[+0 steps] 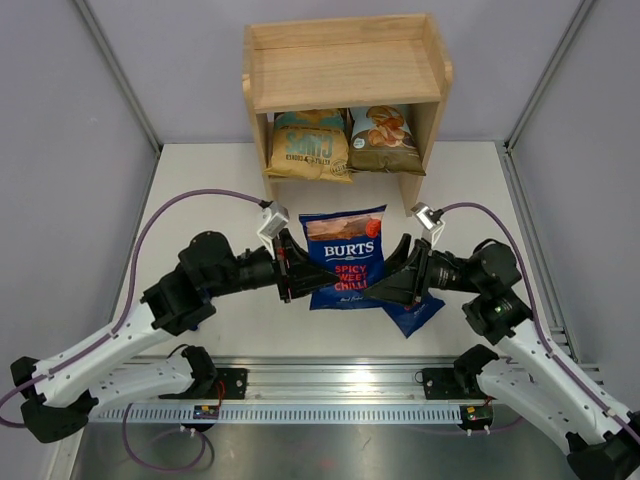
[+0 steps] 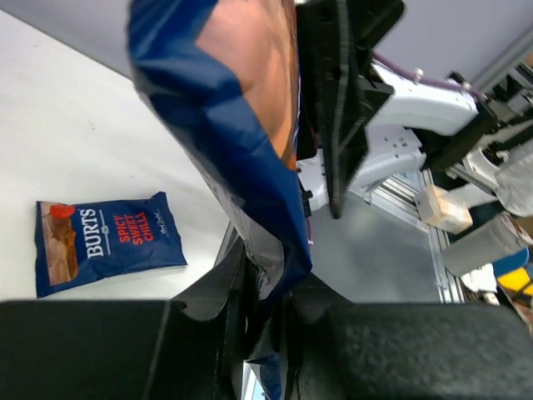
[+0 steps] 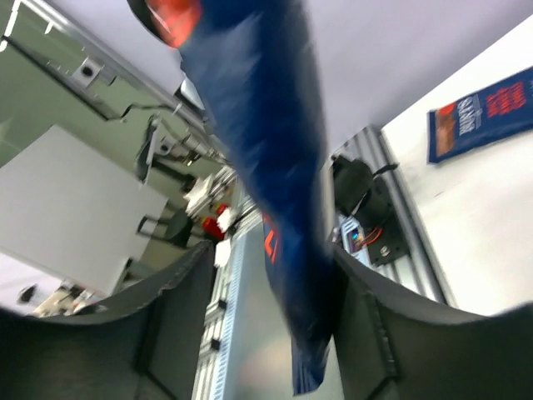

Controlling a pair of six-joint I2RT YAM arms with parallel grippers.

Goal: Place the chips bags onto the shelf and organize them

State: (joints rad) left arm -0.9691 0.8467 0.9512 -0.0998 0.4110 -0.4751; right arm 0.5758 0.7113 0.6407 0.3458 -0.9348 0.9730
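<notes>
My arms bent inward, wrists facing each other, left gripper (image 1: pixel 300 276) pinched on the blue chips bag (image 1: pixel 345 250), right gripper (image 1: pixel 386 283) jaws parted.

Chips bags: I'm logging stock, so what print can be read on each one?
"BURTS" and "SPICY SWEET CHILLI": raised dark-blue bag.
"BURTS SPICY SWEET CHILLI": dark-blue bag lying flat on the table.
Tan-and-teal bag on the shelf: print blurry, not clearly legible.
Neighbouring bag: too small to read.
</notes>
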